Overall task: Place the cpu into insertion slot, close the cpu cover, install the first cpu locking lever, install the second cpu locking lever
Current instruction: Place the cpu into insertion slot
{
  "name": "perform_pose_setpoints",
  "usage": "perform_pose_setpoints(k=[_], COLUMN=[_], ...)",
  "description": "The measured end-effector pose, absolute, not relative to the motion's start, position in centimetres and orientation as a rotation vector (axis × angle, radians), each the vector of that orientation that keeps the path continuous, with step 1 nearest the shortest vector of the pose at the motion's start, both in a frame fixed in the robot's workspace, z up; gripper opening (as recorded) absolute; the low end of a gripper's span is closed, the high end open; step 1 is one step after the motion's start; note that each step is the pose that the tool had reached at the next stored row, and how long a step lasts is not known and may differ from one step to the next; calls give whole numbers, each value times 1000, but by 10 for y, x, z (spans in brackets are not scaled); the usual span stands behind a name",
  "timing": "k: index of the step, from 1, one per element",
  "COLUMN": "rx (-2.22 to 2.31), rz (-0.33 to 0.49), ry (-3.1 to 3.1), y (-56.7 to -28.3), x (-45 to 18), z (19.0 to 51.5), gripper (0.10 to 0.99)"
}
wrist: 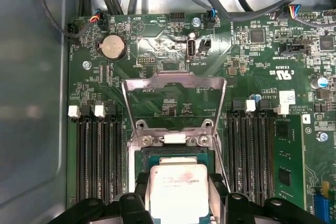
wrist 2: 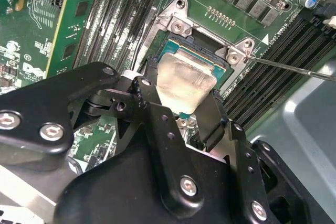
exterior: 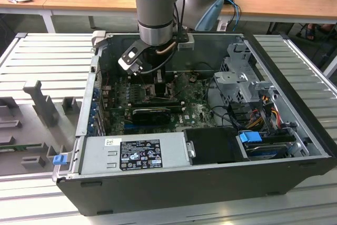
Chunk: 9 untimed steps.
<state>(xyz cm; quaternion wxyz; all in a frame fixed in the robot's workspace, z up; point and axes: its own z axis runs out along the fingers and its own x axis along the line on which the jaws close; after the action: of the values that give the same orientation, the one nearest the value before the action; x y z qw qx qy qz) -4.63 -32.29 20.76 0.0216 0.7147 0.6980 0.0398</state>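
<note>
— What sits at the exterior view's left?
— Grey fixture blocks (exterior: 45, 106), beside the open computer case (exterior: 210, 183).
— And further right?
— The arm (exterior: 155, 14) reaches down to the motherboard (exterior: 195, 111). The gripper (wrist 2: 181, 95) pinches the cpu (wrist 2: 184, 82) by two opposite edges, right over the insertion slot (wrist 2: 199, 35); whether it is seated, I cannot tell. The cpu cover (wrist: 173, 78) is swung open.
</note>
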Motion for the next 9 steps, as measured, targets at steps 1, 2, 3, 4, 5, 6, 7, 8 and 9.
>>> perform_pose_setpoints(k=[1,2,3,4,5,6,7,8,9], rx=[2218,2220,2221,2222,2222,2222,2222,2222,2222], rz=[123,123,123,123,123,123,123,123,123], ry=[2160,2157,2156,2155,2155,2155,2155,2155,2155], y=[-323,-323,-323,-323,-323,-323,-323,-323,-323], x=[-46,-46,-46,-46,-46,-46,-46,-46,-46], z=[207,207,206,206,205,204,204,203,203], gripper=[529,529,529,529,529,529,529,529,529])
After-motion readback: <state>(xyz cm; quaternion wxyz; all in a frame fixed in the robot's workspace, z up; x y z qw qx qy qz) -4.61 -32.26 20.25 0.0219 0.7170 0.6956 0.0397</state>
